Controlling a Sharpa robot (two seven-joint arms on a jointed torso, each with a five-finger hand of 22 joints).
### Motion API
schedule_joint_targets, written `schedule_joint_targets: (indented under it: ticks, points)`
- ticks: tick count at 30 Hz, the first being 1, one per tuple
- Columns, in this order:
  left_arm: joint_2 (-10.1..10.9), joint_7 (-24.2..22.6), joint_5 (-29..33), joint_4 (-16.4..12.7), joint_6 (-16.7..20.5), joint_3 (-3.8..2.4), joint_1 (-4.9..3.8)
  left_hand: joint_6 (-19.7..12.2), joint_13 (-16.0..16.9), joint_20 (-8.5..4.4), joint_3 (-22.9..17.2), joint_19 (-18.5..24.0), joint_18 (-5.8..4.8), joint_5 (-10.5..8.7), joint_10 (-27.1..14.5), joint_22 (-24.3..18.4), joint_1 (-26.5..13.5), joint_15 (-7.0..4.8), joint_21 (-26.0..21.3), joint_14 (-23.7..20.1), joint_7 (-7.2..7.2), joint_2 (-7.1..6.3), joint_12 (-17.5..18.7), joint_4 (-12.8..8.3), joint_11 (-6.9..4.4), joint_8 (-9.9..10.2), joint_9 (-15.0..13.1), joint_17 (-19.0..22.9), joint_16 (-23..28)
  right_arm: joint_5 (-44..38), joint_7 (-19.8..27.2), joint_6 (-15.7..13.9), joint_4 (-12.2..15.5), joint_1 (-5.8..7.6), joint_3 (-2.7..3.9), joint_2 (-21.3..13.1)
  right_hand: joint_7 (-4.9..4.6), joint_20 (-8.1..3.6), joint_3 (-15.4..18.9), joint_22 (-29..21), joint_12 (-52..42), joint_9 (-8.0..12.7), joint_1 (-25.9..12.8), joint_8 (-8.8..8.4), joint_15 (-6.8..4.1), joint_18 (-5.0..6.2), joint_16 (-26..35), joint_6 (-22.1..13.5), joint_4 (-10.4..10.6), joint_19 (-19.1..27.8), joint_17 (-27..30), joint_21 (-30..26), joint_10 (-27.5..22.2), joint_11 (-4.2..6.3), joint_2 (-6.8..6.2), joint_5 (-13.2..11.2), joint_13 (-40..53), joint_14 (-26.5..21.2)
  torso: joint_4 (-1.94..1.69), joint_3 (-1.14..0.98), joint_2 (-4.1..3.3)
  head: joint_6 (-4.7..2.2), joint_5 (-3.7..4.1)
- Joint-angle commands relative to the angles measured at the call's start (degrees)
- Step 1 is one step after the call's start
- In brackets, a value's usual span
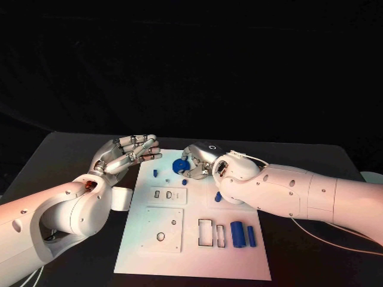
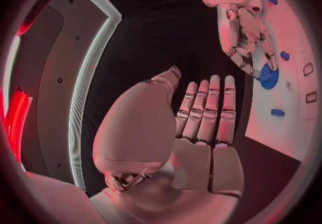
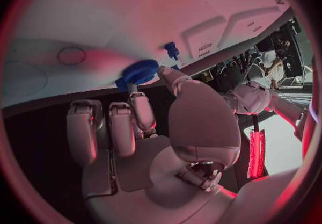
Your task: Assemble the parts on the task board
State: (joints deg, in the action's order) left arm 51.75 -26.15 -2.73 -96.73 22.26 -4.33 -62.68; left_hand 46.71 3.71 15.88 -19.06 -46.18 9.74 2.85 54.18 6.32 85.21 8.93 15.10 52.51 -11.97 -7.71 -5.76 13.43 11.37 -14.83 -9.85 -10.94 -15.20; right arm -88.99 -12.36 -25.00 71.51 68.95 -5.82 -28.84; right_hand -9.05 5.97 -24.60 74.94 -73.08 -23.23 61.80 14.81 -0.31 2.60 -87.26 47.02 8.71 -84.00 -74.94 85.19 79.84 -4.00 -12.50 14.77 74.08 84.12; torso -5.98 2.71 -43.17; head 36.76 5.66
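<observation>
Right hand (image 1: 200, 162) pinches blue gear (image 1: 181, 165) | far board edge (image 1: 170, 153)

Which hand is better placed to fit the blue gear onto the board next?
The right hand, probably: it already pinches the blue gear over the board's far end. The left hand hangs open beside the board, holding nothing.
</observation>
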Motion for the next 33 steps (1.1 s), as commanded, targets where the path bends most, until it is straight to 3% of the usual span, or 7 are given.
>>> schedule_joint_targets:
  ticks: [1, 9, 15, 23, 25, 29, 33]
  points:
    - [-0.07, -0.30, 0.05, -0.15, -0.80, -0.04, -0.06, 0.34, -0.03, 0.07, -0.45, -0.11, 0.75, 0.04, 0.29, -0.05, -0.45, 0.17, -0.22, 0.00, -2.14, -0.21, 0.20, 0.00, 0.00, 0.37, 0.09, -0.06, 0.37, 0.26, 0.05, 2.34, 0.04, -0.04, -0.04, -0.03, 0.10, 0.22, 0.02, 8.75, -0.39, -0.05, -0.41, -0.24, 0.30, -0.78, -0.20, 0.43, 0.31, -1.09, -6.13, -0.18, 0.10, -0.06, 0.40, 0.29, 0.06, 4.02, -0.01, 0.03, 0.03, -0.02, -0.01]
    - [0.00, -0.32, 0.05, -0.17, -0.83, -0.04, -0.06, 0.34, -0.03, 0.07, -0.45, -0.11, 0.75, 0.04, 0.29, -0.05, -0.45, 0.17, -0.22, 0.00, -2.14, -0.21, 0.20, 0.00, 0.00, 0.37, 0.09, -0.06, 0.37, 0.43, -0.03, 2.15, 0.47, -0.01, -0.04, -0.75, 0.12, 0.21, -0.07, 8.99, -0.55, -0.10, -0.29, -0.33, 0.28, -0.84, -0.29, 0.51, 0.42, -1.27, -6.42, -0.01, 0.20, -0.04, 0.70, 0.36, 0.21, 4.08, -0.08, 0.04, 0.01, -0.08, 0.34]
    - [0.03, -0.36, 0.05, -0.14, -0.82, -0.04, -0.06, 0.34, -0.03, 0.07, -0.45, -0.11, 0.75, 0.04, 0.29, -0.05, -0.45, 0.17, -0.22, 0.00, -2.14, -0.21, 0.20, 0.00, 0.00, 0.37, 0.09, -0.06, 0.37, 0.44, -0.02, 0.82, 2.50, 0.07, -0.04, -2.81, 0.15, 0.19, -0.24, 9.20, -0.83, -0.16, 0.05, -0.42, 0.26, -0.90, -0.34, 0.63, 0.35, -1.43, -6.58, 0.15, 0.38, -0.01, 0.94, 0.53, 0.46, 4.12, -0.11, 0.04, 0.08, -0.12, 0.33]
    - [0.22, -0.42, 0.05, 0.01, -0.71, -0.04, -0.05, 0.34, -0.03, 0.07, -0.45, -0.11, 0.75, 0.04, 0.29, -0.05, -0.45, 0.17, -0.22, 0.00, -2.14, -0.21, 0.20, 0.00, 0.00, 0.37, 0.09, -0.06, 0.37, 6.79, 2.82, -5.58, 8.68, 1.30, 0.25, -9.75, 0.18, 0.14, -0.81, 9.35, -1.15, -0.30, 1.13, -0.69, 0.20, -0.93, -0.36, 0.92, -0.04, -1.54, -6.59, 0.24, 0.60, 0.05, 1.45, 0.71, 0.76, 4.13, 0.31, -0.07, 0.19, -0.62, 0.23]
    - [0.27, -0.46, 0.05, 0.04, -0.78, -0.04, -0.05, 0.34, -0.03, 0.07, -0.45, -0.11, 0.75, 0.04, 0.29, -0.05, -0.45, 0.17, -0.22, 0.00, -2.14, -0.21, 0.20, 0.00, 0.00, 0.37, 0.09, -0.06, 0.37, 11.75, 4.80, -7.05, 10.80, 2.26, 0.35, -12.90, 0.16, 0.11, -1.28, 8.90, -1.13, -0.39, 2.17, -0.94, 0.19, -0.79, -0.20, 1.04, -0.68, -1.17, -6.07, -0.15, 0.55, 0.06, 1.61, 0.39, 0.76, 4.00, 0.64, -0.20, 0.26, -0.88, 0.11]
    - [0.39, -0.51, 0.05, 0.04, -0.76, -0.04, -0.04, 0.34, -0.03, 0.07, -0.45, -0.11, 0.75, 0.04, 0.29, -0.05, -0.45, 0.17, -0.22, 0.00, -2.14, -0.21, 0.20, 0.00, 0.00, 0.37, 0.09, -0.06, 0.37, 18.12, 8.01, -6.79, 12.53, 3.66, 0.40, -16.97, 0.29, 0.00, -2.52, 8.14, -1.95, -0.85, 5.95, -0.74, 0.04, -0.56, -0.12, 2.45, -3.61, -0.51, -5.88, -0.85, 0.93, 0.21, 1.20, -1.13, 1.56, 3.94, 0.90, -0.25, 0.42, -0.95, 0.15]
    - [0.50, -0.50, 0.06, 0.04, -0.76, -0.03, -0.04, 0.37, -0.03, 0.08, -0.57, -0.13, 0.75, 0.05, 0.36, -0.12, -0.52, 0.18, -0.26, 0.02, -2.13, -0.26, 0.39, -0.07, 0.01, 0.45, 0.12, -0.10, 0.48, 23.94, 12.02, -3.58, 12.86, 4.65, 0.34, -21.24, 0.23, -0.04, -3.46, 7.48, -1.83, -0.97, 8.13, -0.89, 0.04, -0.36, -0.02, 2.83, -5.36, 0.07, -5.62, -1.47, 0.74, 0.22, 1.23, -1.97, 1.48, 3.88, 1.43, -0.39, 0.58, -1.12, 0.35]
